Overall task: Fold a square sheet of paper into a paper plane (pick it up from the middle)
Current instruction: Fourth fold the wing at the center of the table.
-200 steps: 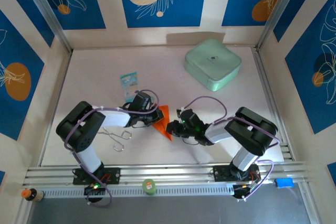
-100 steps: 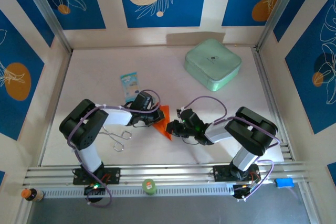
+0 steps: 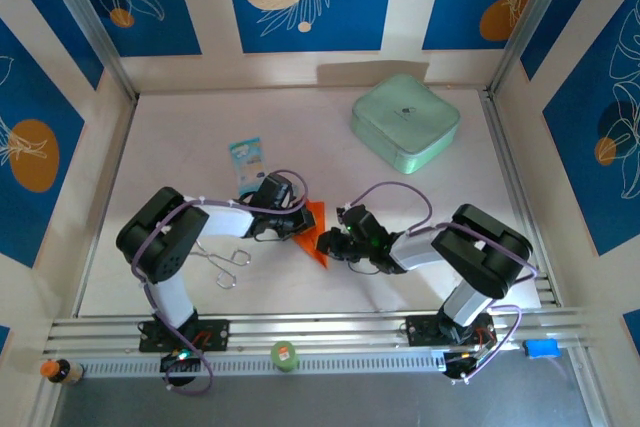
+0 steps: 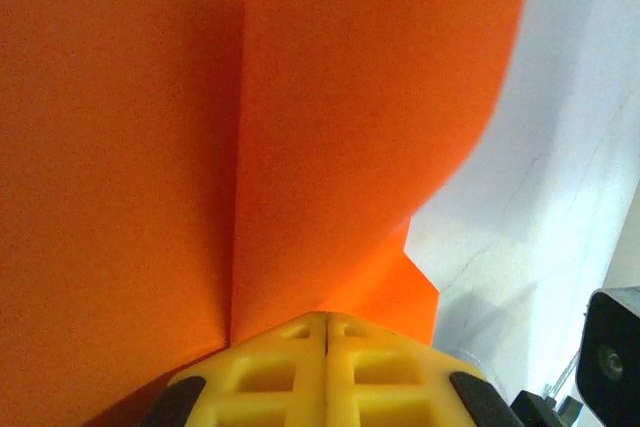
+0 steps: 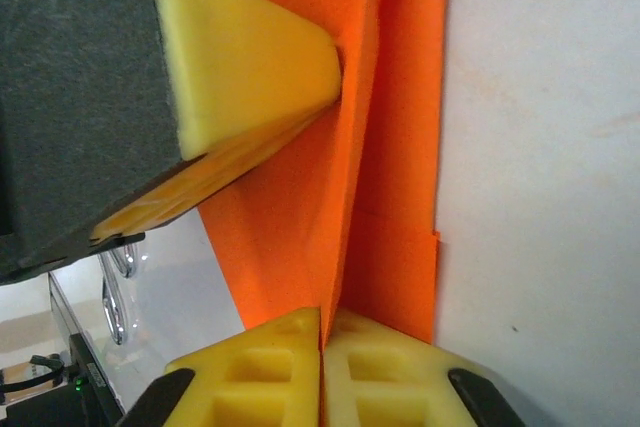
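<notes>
Orange paper plane (image 3: 313,234) unmoved, left gripper (image 4: 327,319) and right gripper (image 5: 321,315) both tight on it.

We see the bright orange paper (image 3: 313,235), folded to a narrow pointed wedge with raised creased flaps, at the near middle of the surface (image 3: 300,127).

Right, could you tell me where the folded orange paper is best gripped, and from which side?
Probably on the raised centre ridge of the folded orange paper, pinched across it from the end, as the right gripper does; its side flap lies flat on the table, leaving nothing to pinch.
</notes>
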You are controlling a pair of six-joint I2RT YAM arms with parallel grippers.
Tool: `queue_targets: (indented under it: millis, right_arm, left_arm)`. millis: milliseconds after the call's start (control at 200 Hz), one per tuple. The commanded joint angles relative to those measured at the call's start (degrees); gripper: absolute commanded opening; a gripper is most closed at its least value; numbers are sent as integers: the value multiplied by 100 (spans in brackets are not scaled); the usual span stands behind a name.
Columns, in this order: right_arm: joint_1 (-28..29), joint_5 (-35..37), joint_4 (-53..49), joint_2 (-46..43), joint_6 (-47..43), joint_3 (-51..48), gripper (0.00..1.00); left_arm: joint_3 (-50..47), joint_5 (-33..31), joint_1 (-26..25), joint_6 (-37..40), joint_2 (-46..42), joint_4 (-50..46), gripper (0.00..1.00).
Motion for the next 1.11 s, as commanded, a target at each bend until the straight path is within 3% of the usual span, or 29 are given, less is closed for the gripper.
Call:
queue_targets:
  millis: [0,195,420,680,1100]
  right_arm:
    - [-30,-56,-947,-251,-40,34,12]
    - [-48,-153,-1508,-611,-161,146,14]
    - [-67,-629,-1368,-405,-114,162,12]
    - [-75,-632,-1447,-417,-81,136,11]
    - [-145,-635,-2083,-602,-610,515,25]
  left_arm:
    - [37,-57,-38,180,215,-372,3]
    - [20,-73,-34,176,251,-350,3]
    - [11,-48,-34,154,270,-295,3]
    - [-22,-75,-28,145,216,-289,3]
    - [-59,-77,-23,97,180,-249,3]
